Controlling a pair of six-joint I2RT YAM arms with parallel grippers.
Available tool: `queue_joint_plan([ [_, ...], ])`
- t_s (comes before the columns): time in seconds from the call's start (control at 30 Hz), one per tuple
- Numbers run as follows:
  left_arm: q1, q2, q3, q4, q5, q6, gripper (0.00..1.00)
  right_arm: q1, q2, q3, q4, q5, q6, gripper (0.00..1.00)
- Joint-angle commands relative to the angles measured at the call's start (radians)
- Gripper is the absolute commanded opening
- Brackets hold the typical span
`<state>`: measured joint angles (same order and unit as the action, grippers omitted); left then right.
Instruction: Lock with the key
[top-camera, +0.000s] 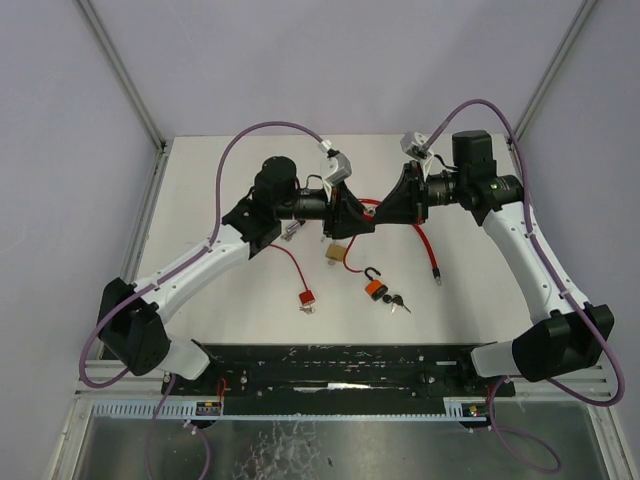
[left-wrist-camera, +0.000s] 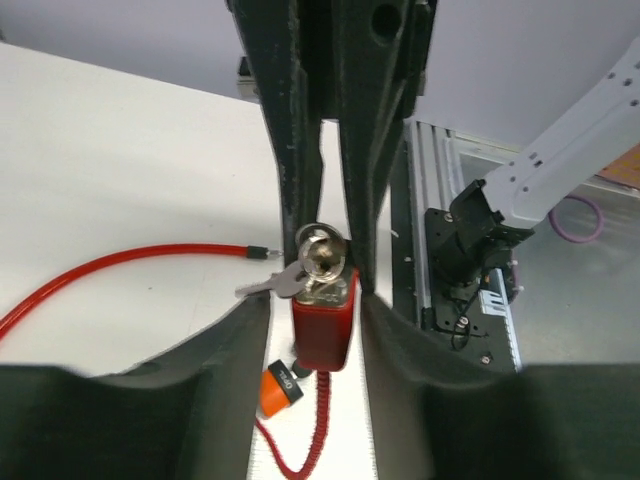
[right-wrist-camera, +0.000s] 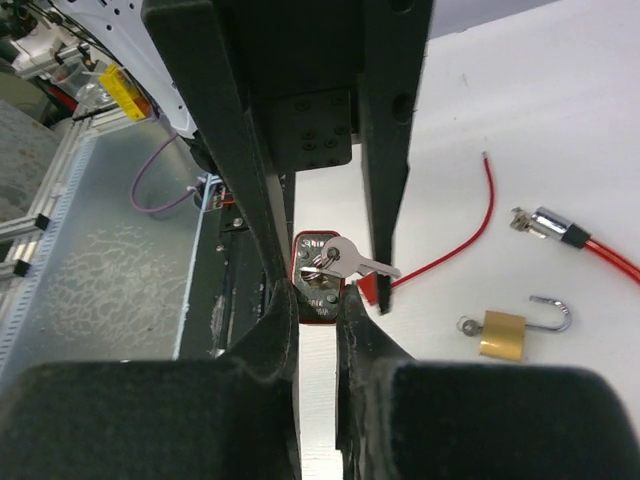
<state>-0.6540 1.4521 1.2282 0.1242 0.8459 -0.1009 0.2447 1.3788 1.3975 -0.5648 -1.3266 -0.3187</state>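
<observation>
Two black claws meet tip to tip above the middle of the white surface (top-camera: 200, 180), and the red rectangular padlock (left-wrist-camera: 325, 330) sits between them, raised above it. Toward the left of the near edge, a small red block (top-camera: 307, 296) lies at the end of a thin red cable (top-camera: 285, 262). Just right of that, below the left arm's wrist, a brass padlock (top-camera: 334, 252) with an open silver shackle lies flat. The left claw (left-wrist-camera: 318, 315) has a finger on either side of the red padlock's body. In its own wrist view both fingers seem to touch the body, yet the opposite wrist view shows a sliver of space beside one finger, so I cannot tell whether it is gripping. A silver key (left-wrist-camera: 268, 287) sticks out sideways from the padlock's keyed end, next to a round silver part there. Nearer the front edge, an orange padlock (top-camera: 374, 289) with an open dark shackle rests on the surface, with small dark keys (top-camera: 398, 302) just beside it on the right. The right claw (right-wrist-camera: 318, 300) is closed narrowly on the end of the red padlock. Further right, a thicker red cable (top-camera: 428, 245) runs toward the near edge.
</observation>
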Motion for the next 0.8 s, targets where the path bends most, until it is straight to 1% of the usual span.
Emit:
queue_joint_plan([
  [0.0,-0.004,-0.050,-0.050,0.068,-0.074,-0.011,0.45,0.008,-0.032,-0.037,0.068,-0.015,0.116,0.00],
  [0.07,-0.004,-0.073,-0.084,0.084,-0.097,-0.022,0.53,-0.002,-0.042,-0.070,0.142,-0.023,0.205,0.00],
  [0.17,-0.003,-0.109,-0.149,0.141,-0.130,-0.055,0.58,-0.015,-0.054,-0.120,0.241,-0.035,0.332,0.00],
  [0.27,-0.003,-0.143,-0.201,0.178,-0.200,-0.082,0.67,-0.022,-0.063,-0.169,0.338,-0.033,0.442,0.00],
  [0.33,-0.003,-0.170,-0.240,0.213,-0.261,-0.103,0.69,-0.035,-0.069,-0.203,0.423,-0.029,0.541,0.00],
  [0.4,-0.003,-0.194,-0.281,0.245,-0.318,-0.127,0.70,-0.056,-0.074,-0.257,0.553,-0.012,0.692,0.00],
  [0.5,-0.005,-0.219,-0.334,0.276,-0.427,-0.200,0.70,-0.089,-0.077,-0.345,0.787,0.031,0.965,0.00],
  [0.53,-0.008,-0.223,-0.343,0.279,-0.470,-0.233,0.70,-0.098,-0.075,-0.368,0.828,0.048,1.023,0.00],
  [0.63,-0.041,-0.231,-0.372,0.301,-0.579,-0.278,0.70,-0.120,-0.061,-0.402,0.834,0.093,1.107,0.00],
  [0.77,-0.111,-0.191,-0.364,0.308,-0.699,-0.242,0.66,-0.129,-0.038,-0.444,0.912,0.114,1.225,0.00],
])
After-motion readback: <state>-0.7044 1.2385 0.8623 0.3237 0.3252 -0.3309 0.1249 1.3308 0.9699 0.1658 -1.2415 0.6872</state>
